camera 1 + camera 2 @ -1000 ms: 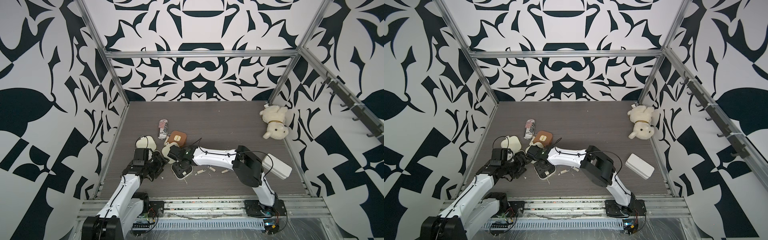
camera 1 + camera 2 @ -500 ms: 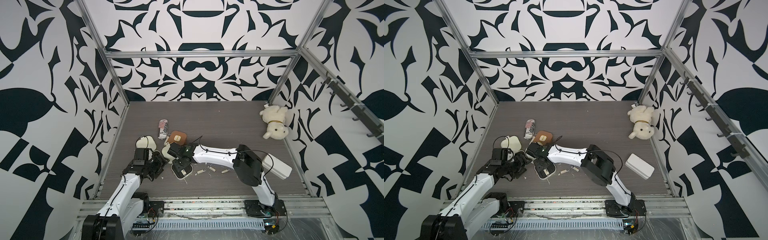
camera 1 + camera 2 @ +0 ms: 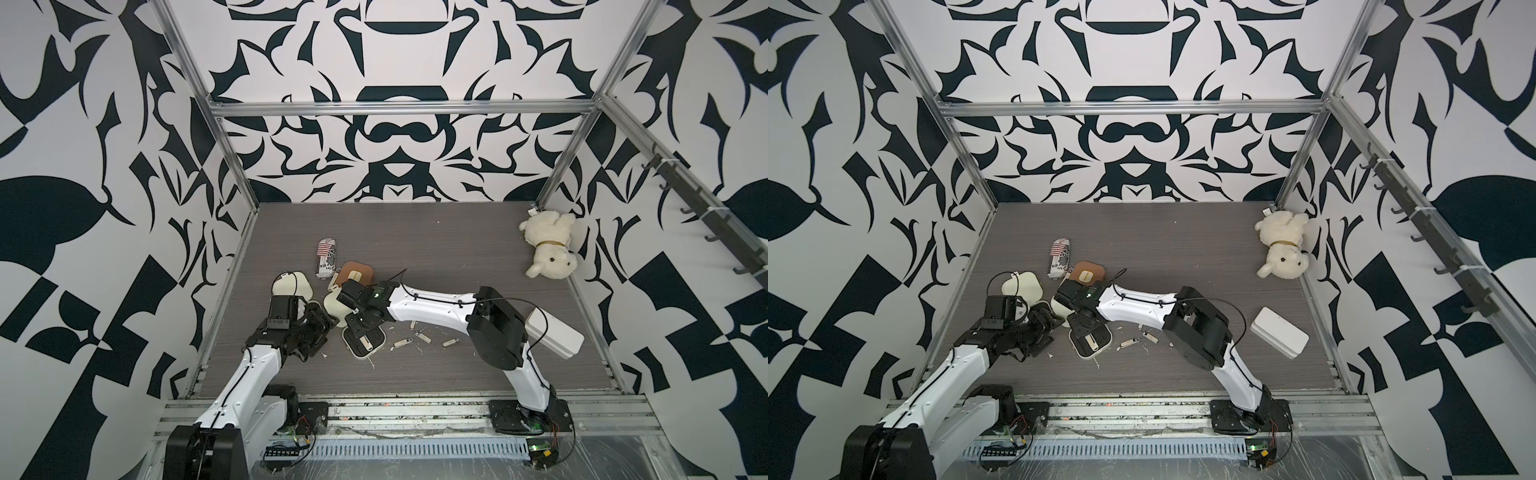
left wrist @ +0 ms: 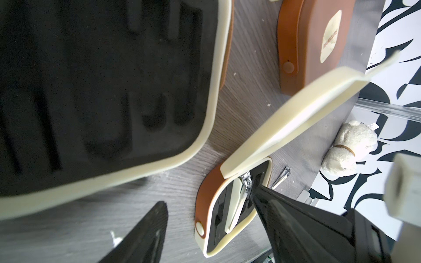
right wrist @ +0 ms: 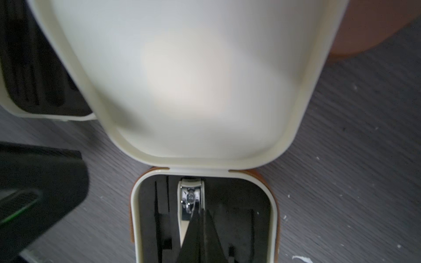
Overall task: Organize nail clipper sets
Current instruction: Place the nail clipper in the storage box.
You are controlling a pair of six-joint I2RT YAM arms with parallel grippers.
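Note:
An open cream case (image 3: pixel 365 345) with a brown band lies near the front, its lid (image 5: pixel 193 79) raised. A cream-handled clipper (image 5: pixel 191 195) lies in its black insert. My right gripper (image 5: pixel 200 213) is shut, tips together and resting on that clipper, with nothing between them. A second open cream case (image 4: pixel 91 91) with an empty black insert lies close under my left gripper (image 4: pixel 207 195), which is open and holds nothing, just left of the first case. A closed brown case (image 3: pixel 355 274) sits behind them. Several loose clippers (image 3: pixel 403 343) lie on the table to the right.
A crushed red-and-white can (image 3: pixel 326 257) lies behind the brown case. A white plush dog (image 3: pixel 548 245) sits in the far right corner. A white box (image 3: pixel 552 332) lies at the right, beside my right arm. Patterned walls stand close on three sides.
My right gripper's jaws have closed from partly open to shut over the clipper in the open case. The left arm has stayed where it was.

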